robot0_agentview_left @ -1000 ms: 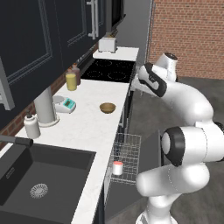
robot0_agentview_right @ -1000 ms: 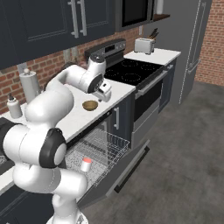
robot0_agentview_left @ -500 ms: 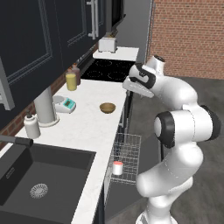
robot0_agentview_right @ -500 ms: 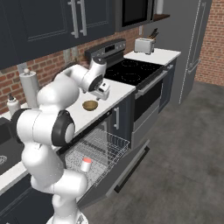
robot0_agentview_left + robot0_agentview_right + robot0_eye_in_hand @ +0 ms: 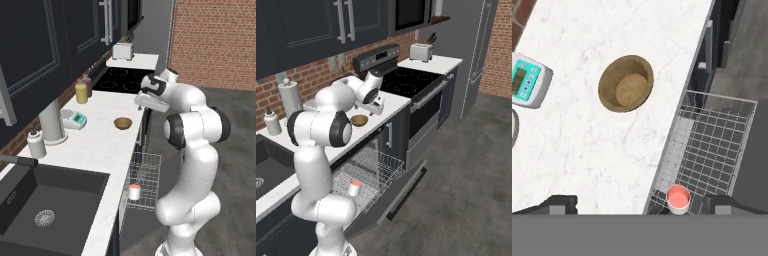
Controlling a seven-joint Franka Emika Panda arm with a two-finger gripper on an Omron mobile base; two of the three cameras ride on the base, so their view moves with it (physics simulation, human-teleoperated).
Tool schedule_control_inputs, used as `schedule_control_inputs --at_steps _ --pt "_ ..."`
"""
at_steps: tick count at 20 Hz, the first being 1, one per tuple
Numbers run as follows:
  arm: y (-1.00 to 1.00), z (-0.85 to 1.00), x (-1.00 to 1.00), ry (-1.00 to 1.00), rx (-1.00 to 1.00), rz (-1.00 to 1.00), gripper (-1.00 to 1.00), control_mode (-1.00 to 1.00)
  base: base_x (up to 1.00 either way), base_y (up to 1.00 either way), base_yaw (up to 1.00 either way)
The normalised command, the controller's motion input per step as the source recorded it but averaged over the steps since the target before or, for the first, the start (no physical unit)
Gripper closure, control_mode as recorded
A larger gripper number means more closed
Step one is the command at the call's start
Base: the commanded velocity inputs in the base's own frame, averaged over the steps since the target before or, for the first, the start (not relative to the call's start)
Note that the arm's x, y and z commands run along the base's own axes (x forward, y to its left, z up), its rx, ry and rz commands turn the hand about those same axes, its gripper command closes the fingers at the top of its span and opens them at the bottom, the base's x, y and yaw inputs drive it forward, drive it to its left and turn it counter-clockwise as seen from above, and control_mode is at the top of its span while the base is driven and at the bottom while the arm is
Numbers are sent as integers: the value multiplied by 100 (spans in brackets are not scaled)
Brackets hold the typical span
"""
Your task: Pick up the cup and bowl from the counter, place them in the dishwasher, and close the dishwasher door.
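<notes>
The tan-brown bowl (image 5: 122,122) (image 5: 359,120) (image 5: 626,83) sits upright on the white counter (image 5: 100,147) (image 5: 577,145), near its front edge. My gripper (image 5: 145,106) (image 5: 377,109) (image 5: 643,205) hangs open and empty above the counter edge, to the right of the bowl and higher than it. The white cup with the red-orange top (image 5: 134,192) (image 5: 354,188) (image 5: 678,198) stands upright in the grey wire rack (image 5: 148,172) (image 5: 378,167) (image 5: 717,145), pulled out of the dishwasher. The dishwasher door (image 5: 403,192) lies open below the rack.
A small scale (image 5: 75,119) (image 5: 524,80), a paper towel roll (image 5: 51,122), a soap bottle (image 5: 36,144) and a yellow bottle (image 5: 81,92) stand along the back wall. The black sink (image 5: 45,205) lies to the left, and the stove (image 5: 411,80) and toaster (image 5: 421,51) to the right.
The arm has folded closer to the counter and the hand has shifted a little toward the bowl. Bowl and cup stay where they were.
</notes>
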Motion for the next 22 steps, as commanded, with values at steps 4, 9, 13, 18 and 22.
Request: schedule_control_inputs --at_steps 4,9,13,18,22 --pt "22 -36 65 11 0 0 -100 -100 0 0 0" --pt "18 -22 53 7 0 0 -100 -100 0 0 0" --pt "26 -19 40 5 0 0 -100 -100 0 0 0" --pt "10 -22 39 8 0 0 -100 -100 0 0 0" --pt "0 -22 39 8 0 0 -100 -100 0 0 0"
